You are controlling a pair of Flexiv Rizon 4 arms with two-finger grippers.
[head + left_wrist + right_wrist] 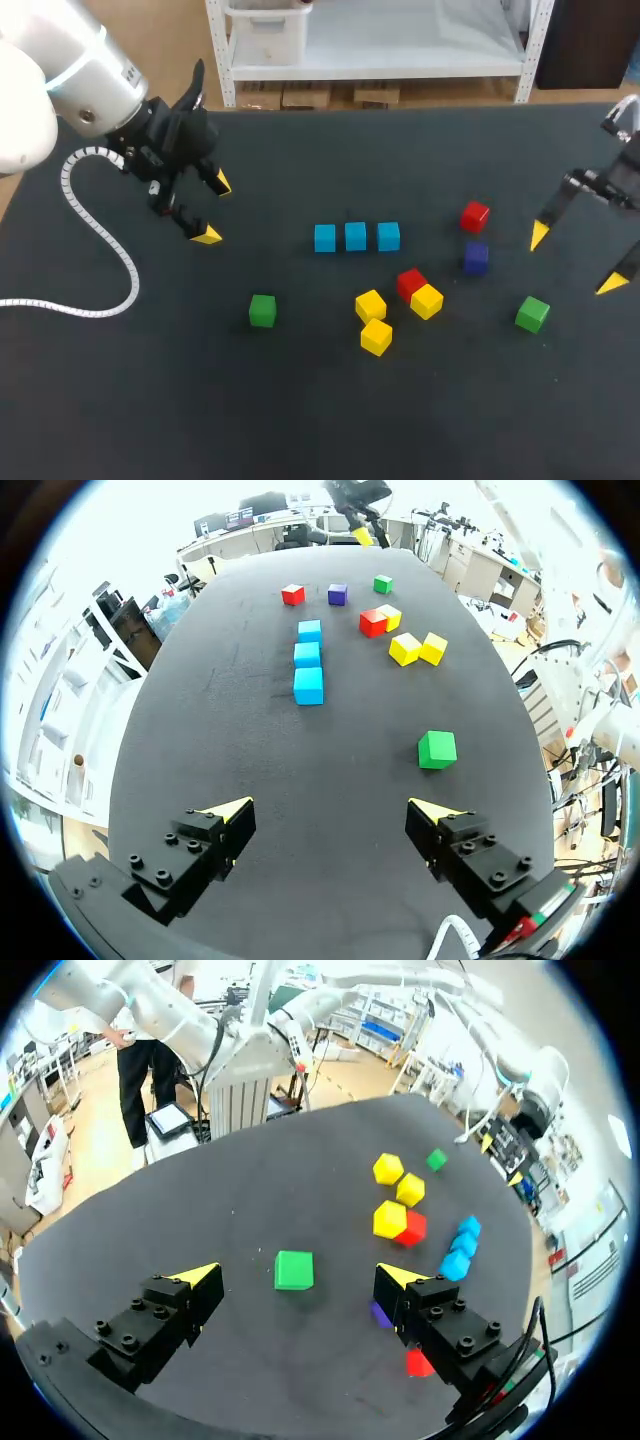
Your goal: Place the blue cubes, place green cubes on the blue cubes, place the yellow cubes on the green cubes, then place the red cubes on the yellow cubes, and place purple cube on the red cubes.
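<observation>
Three blue cubes (355,237) sit in a tight row at the middle of the table (300,420), nothing on them; one green cube (262,310) lies alone on the left arm's side, the other green cube (532,314) near the right gripper (576,260). Three yellow cubes (376,337), a red cube (411,283) touching one, and the purple cube (475,257) lie between row and right-hand green, with a second red cube (475,215) just beyond. The left gripper (213,209) and the right both hang released, empty; in the right wrist view a finger hides part of purple.
</observation>
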